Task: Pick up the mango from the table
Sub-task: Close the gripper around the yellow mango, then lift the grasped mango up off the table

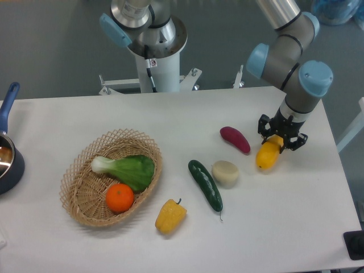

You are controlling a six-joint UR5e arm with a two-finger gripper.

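Note:
The mango point(267, 156) is a smooth yellow-orange oval on the right side of the white table point(170, 119), just right of the purple sweet potato point(235, 139). My gripper point(281, 138) comes down from above, and its black fingers close on the mango's upper right end. The mango's lower end points down and left, at or just above the tabletop. I cannot tell whether it still touches the table.
A pale round vegetable point(225, 173) and a dark green cucumber point(205, 184) lie left of the mango. A yellow bell pepper point(170, 216) lies nearer the front. A wicker basket point(85, 193) holds bok choy and an orange. A blue pot point(7, 159) sits at the left edge.

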